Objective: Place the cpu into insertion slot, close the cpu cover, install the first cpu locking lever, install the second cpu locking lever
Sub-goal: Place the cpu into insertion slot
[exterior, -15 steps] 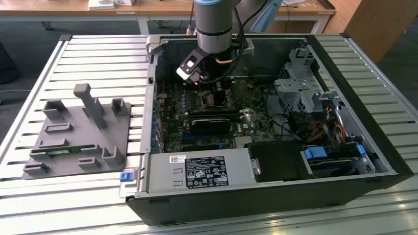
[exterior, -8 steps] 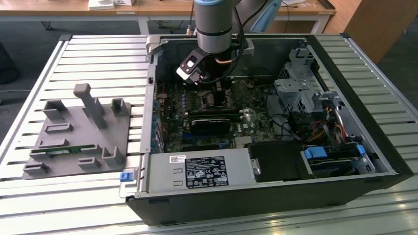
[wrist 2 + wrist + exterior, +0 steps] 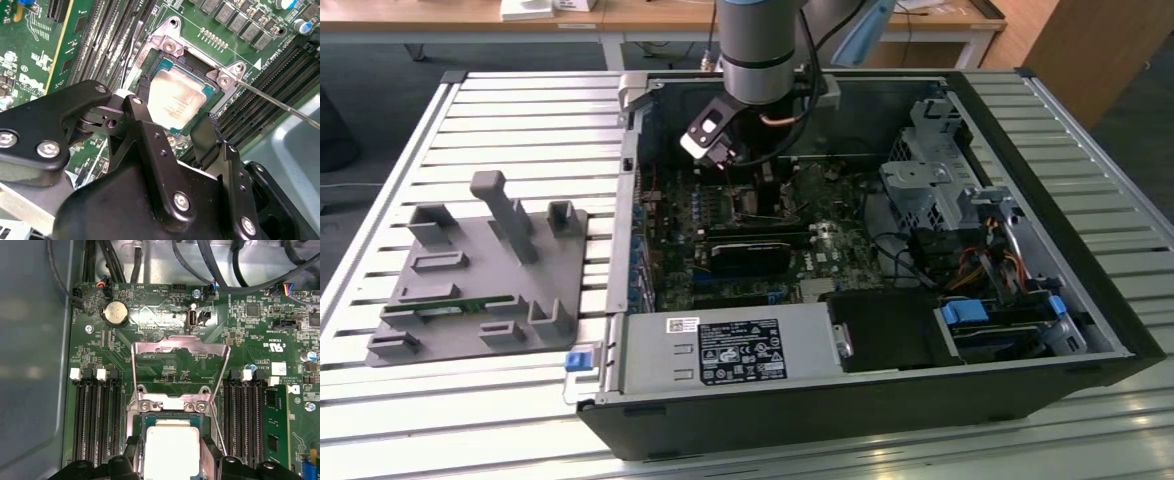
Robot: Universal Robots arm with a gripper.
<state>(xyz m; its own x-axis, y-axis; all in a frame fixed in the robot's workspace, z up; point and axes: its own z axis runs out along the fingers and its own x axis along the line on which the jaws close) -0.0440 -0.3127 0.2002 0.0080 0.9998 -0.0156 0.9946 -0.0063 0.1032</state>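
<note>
The cpu (image 3: 171, 450) is lying in the insertion slot (image 3: 172, 62), midway across the green board (image 3: 100, 355), its near edge being covered by the gripper (image 3: 176, 112) (fingers (image 3: 145, 120) standing apart, flanking it, contact unclear); the cpu cover (image 3: 175, 342) is standing raised.

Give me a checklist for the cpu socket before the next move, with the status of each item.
1. cpu lying in the insertion slot: ok.
2. cpu flat and square in the slot: cannot tell.
3. cpu cover closed: not ok, it stands open.
4. The locking lever latched: not ok, it sticks out free.
5. The gripper clear of the cpu: cannot tell, it hangs right at the chip.
</note>
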